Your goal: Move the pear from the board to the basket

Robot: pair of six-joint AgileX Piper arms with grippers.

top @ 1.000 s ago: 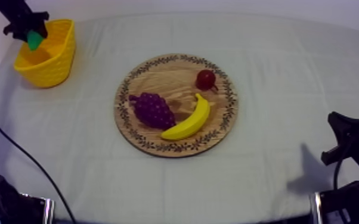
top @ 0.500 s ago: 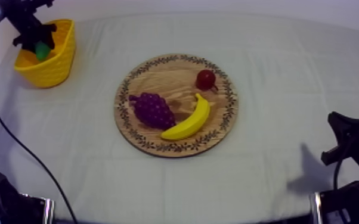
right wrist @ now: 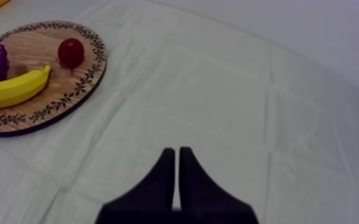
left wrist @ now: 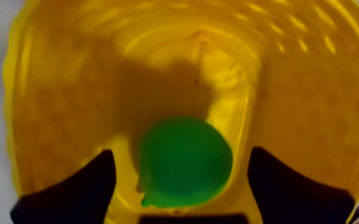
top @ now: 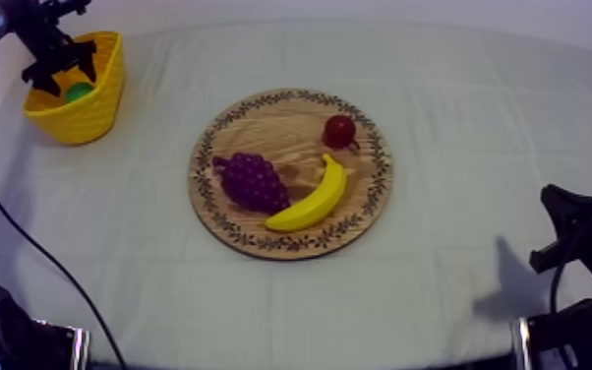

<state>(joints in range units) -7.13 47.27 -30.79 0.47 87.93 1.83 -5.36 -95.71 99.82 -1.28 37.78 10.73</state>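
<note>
The left gripper (top: pixel 61 69) held its fingers (left wrist: pixel 74 190) wide apart, the pear (left wrist: pixel 185 161) loose between them in the basket (left wrist: pixel 313 89); the right gripper (right wrist: pixel 176 154) was pinched together, empty.

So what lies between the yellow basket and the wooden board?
In the top view, the stretch between the yellow basket and the wooden board is bare cloth.

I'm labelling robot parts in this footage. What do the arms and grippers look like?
The left arm and right arm are black. The left gripper has two broad black fingers with tapered tips; the right gripper has matching black fingers narrowing to points.
</note>
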